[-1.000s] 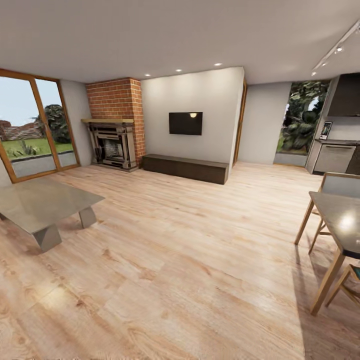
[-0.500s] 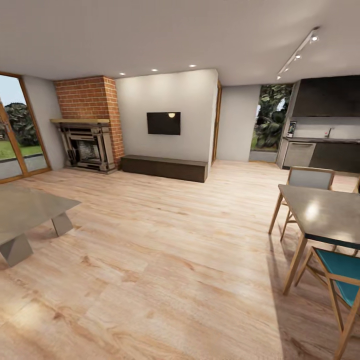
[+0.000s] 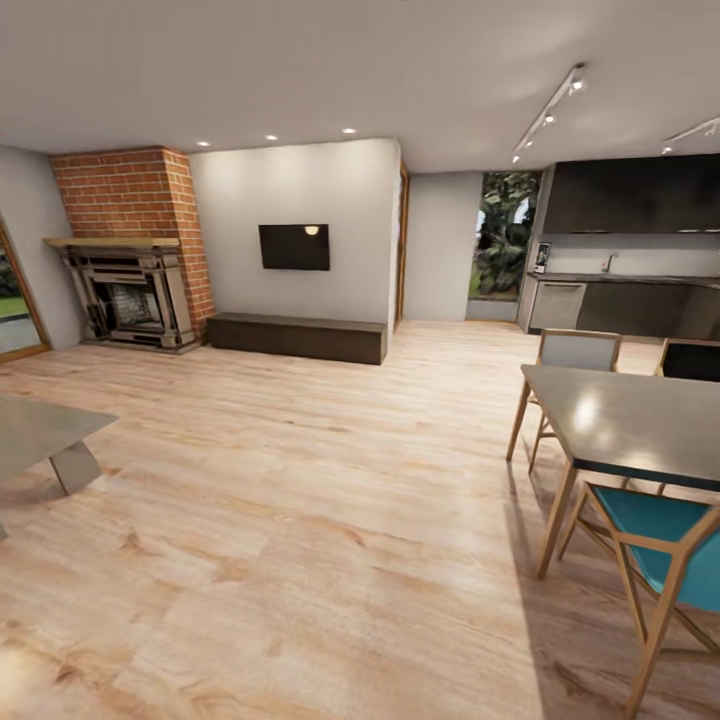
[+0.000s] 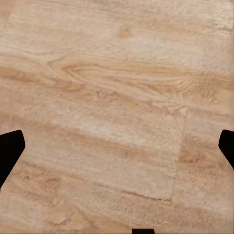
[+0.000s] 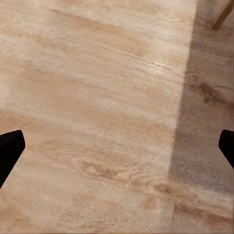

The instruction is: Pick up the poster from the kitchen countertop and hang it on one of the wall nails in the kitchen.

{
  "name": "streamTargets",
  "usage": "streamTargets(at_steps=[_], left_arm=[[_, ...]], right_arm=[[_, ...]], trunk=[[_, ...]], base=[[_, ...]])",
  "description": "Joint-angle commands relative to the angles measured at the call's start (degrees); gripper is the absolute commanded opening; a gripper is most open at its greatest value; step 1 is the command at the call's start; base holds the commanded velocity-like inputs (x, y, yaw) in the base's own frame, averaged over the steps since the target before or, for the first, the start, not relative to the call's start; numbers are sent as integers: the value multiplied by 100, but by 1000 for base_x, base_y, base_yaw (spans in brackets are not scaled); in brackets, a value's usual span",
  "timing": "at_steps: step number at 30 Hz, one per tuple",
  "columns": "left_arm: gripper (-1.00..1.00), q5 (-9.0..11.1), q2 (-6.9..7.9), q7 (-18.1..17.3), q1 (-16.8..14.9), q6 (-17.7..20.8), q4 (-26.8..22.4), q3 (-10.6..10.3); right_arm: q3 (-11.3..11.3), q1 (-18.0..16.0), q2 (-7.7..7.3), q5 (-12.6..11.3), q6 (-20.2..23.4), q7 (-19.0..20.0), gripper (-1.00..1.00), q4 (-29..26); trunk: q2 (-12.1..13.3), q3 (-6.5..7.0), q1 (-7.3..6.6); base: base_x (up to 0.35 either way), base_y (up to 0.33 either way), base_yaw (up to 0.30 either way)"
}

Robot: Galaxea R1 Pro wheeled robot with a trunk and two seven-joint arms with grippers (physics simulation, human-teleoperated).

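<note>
Wooden floor [image 3: 300, 500] underfoot; kitchen desk [image 3: 620, 279] far right, poster [image 3: 542, 257] upright on it. Left tool [image 4: 117, 146] and right tool [image 5: 117, 146] both spread wide, holding nothing.

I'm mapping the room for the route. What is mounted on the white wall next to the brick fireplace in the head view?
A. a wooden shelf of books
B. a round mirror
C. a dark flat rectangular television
C: a dark flat rectangular television hangs on the white wall, right of the red brick fireplace, above a long dark low bench.

Dining table [image 3: 640, 425] at right, kitchen countertop [image 3: 620, 279] beyond (poster [image 3: 541, 258] small).
</note>
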Motion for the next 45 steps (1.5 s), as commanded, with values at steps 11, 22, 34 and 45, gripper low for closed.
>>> streamTargets(at_steps=[11, 22, 34, 45], left_arm=[[100, -1, 1, -3, 1, -9, -8, 7], [100, 4, 6, -3, 1, -9, -13, 13], [100, 3, 9, 0, 1, -9, -10, 17], [100, 1, 10, -2, 1, -9, -13, 17]], right_arm=[[-4, -2, -4, 0, -25, -10, 100, 19], [-4, -3, -2, -2, -25, -9, 100, 18], [-4, 0, -2, -2, -25, -9, 100, 19], [-4, -2, -2, -2, -25, -8, 100, 19]], trunk=[[-2, -5, 3], [-2, -5, 3], [-2, 16, 3], [-2, 42, 3]], base=[[330, 0, -4], [338, 0, -11], [338, 0, -222], [338, 0, -263]])
